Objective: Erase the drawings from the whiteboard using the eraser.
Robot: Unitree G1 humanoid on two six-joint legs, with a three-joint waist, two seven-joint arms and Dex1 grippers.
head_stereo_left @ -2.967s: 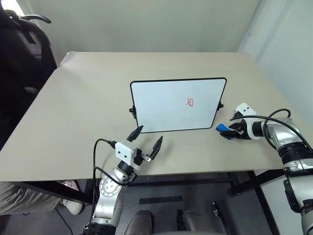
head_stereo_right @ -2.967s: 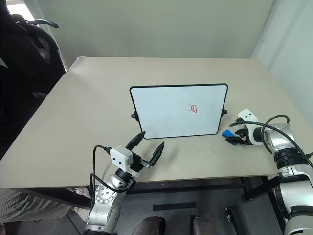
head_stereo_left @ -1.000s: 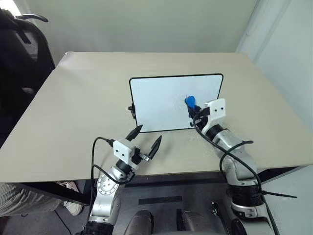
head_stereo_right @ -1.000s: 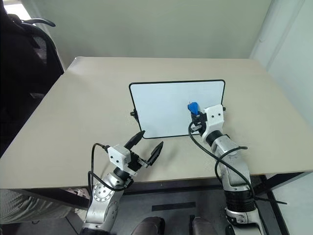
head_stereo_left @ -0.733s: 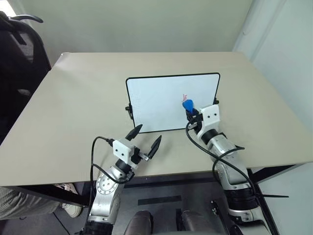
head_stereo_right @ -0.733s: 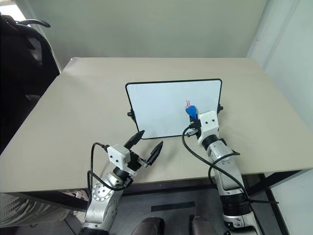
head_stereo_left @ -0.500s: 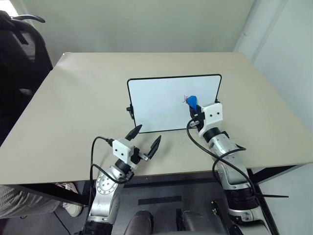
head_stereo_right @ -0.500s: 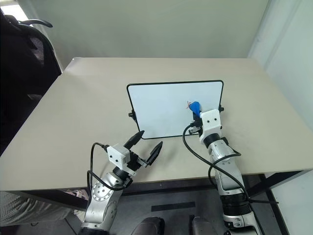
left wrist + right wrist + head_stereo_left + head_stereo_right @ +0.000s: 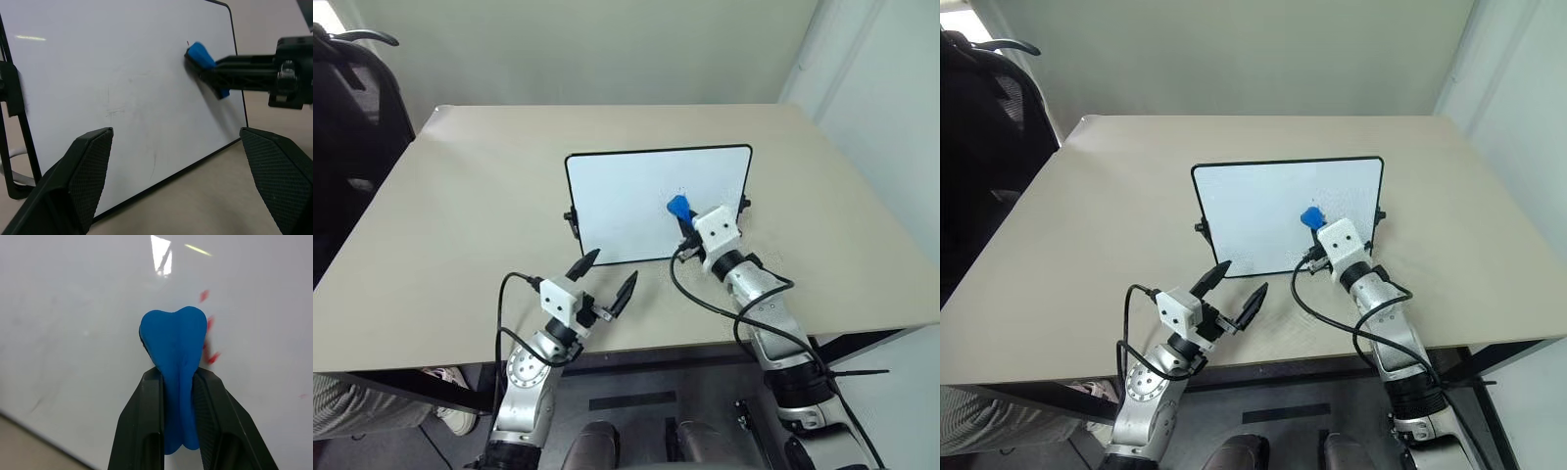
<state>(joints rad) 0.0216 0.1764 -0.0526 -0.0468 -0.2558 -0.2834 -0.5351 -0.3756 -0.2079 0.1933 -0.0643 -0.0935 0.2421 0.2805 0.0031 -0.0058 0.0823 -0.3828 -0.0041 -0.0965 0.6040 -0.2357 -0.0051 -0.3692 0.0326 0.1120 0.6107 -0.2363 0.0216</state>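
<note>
The whiteboard (image 9: 626, 201) stands propped upright in the middle of the table. My right gripper (image 9: 176, 396) is shut on the blue eraser (image 9: 174, 345), which it holds against the right half of the board's face (image 9: 678, 206). Of the drawings, a few small red flecks (image 9: 209, 338) remain just beside the eraser's tip. My left gripper (image 9: 607, 279) hovers open in front of the board's lower left corner, with nothing between its fingers (image 9: 78, 176). The eraser (image 9: 199, 54) and the right fingers also show in the left wrist view.
The beige table (image 9: 470, 196) spreads wide around the board. A black chair (image 9: 357, 108) stands off the table's far left corner. A pale wall runs along the right side.
My right gripper has slid the eraser leftward and slightly down across the board. The red scribble seen earlier is reduced to small flecks. The left gripper has not moved.
</note>
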